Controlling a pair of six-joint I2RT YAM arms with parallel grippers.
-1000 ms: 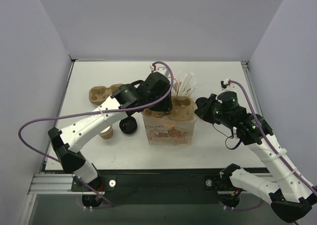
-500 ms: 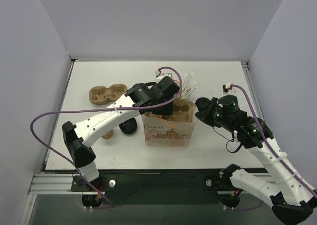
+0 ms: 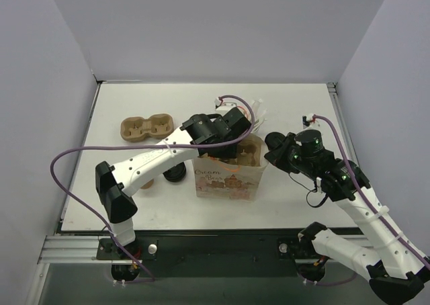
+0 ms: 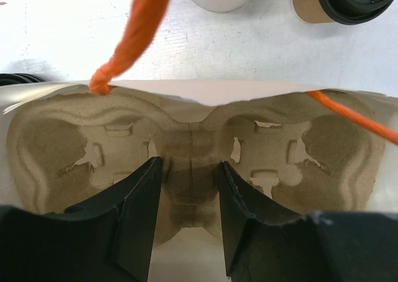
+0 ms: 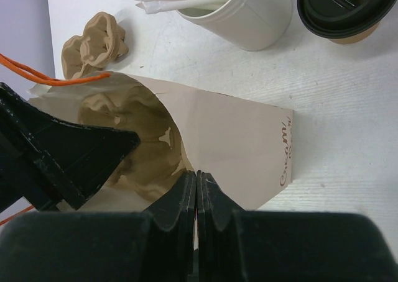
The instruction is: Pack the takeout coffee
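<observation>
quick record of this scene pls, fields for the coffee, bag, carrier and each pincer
paper bag: upright, mouth open
pulp carrier: inside the paper bag, both wells empty
takeout coffee: lidded, on the table, outside the paper bag
left pincer: in the bag mouth, fingers either side of the pulp carrier's centre ridge; grip unclear
right pincer: shut on the paper bag's rim
packing: coffee not yet in

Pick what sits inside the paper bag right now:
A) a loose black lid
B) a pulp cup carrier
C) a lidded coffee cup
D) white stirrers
B: the left wrist view looks down on the pulp cup carrier lying within the paper bag.
</observation>
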